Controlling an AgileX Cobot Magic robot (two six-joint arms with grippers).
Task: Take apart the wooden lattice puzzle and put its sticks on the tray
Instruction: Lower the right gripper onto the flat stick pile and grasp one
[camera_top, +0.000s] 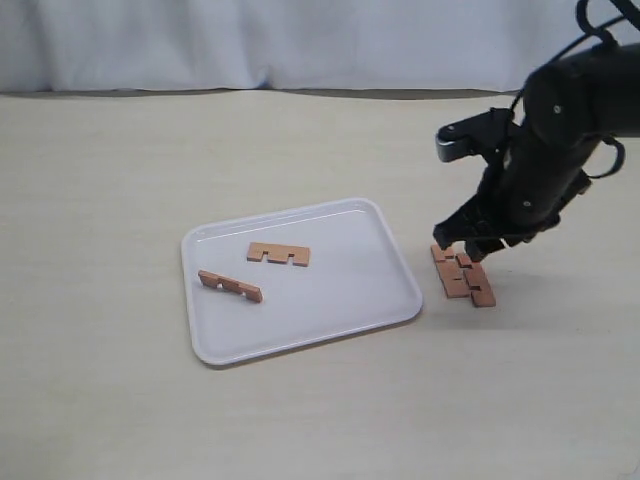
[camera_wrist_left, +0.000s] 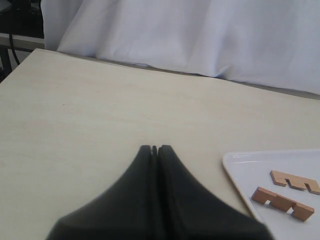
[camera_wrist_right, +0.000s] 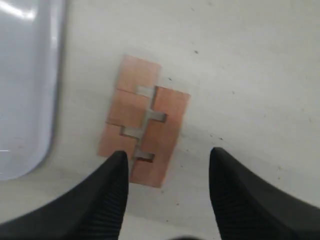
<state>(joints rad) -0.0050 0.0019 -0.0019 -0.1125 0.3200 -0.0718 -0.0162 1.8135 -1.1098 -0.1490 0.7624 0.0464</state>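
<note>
Two meshed sticks (camera_top: 463, 272) lie flat on the bench (camera_top: 120, 160) just right of the tray (camera_top: 330, 295), directly under the right gripper (camera_top: 470, 240), which is spread. Their long axis runs roughly square to its closing line, offset toward the tray. Two other sticks (camera_top: 279, 255) rest on the tray. The left gripper (camera_wrist_left: 155, 148), pressed together, is well apart.

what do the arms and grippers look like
The right arm is bulky glossy black, with a grey metal piece and black cables looping above. Both the left gripper and right gripper have black tapered fingers; the right's show fine ribbing.
</note>
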